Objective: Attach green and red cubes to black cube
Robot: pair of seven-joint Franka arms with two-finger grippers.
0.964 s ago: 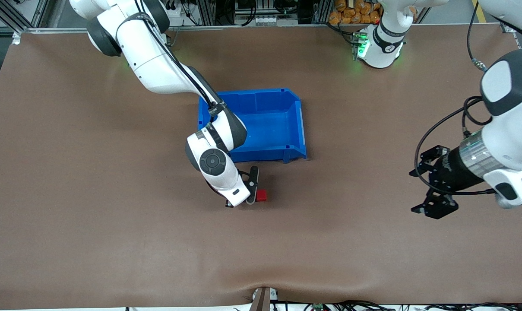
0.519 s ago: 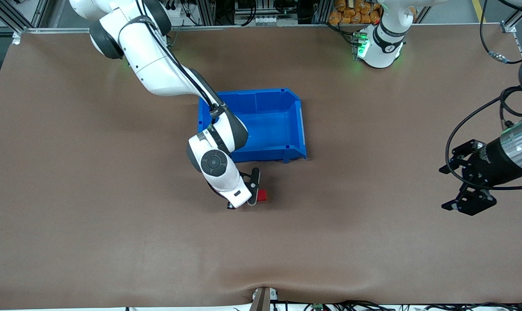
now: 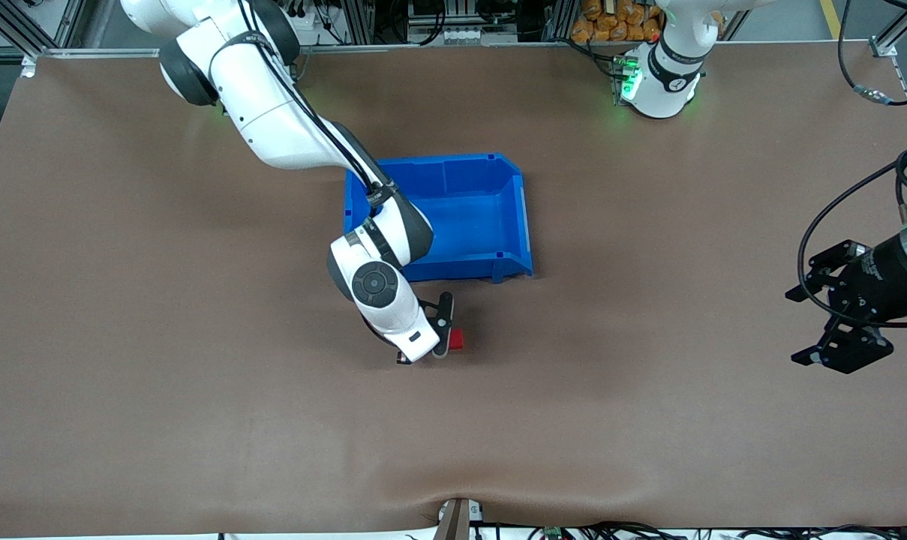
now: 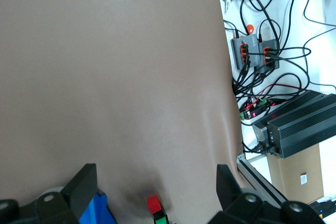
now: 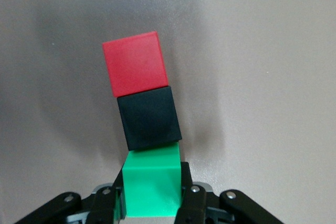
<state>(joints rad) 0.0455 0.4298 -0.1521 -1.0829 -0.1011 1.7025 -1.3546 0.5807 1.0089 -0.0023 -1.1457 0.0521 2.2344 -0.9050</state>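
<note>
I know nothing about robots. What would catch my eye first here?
Probably the little row of joined cubes, red cube, black cube, green cube, with the right gripper shut on the green one, nearer the camera than the blue bin. The left gripper hangs open at its end of the table.

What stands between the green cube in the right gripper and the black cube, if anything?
Nothing visible does. The right gripper is shut on the green cube, which already touches the black cube; the red cube sits against the black one's other face.
</note>
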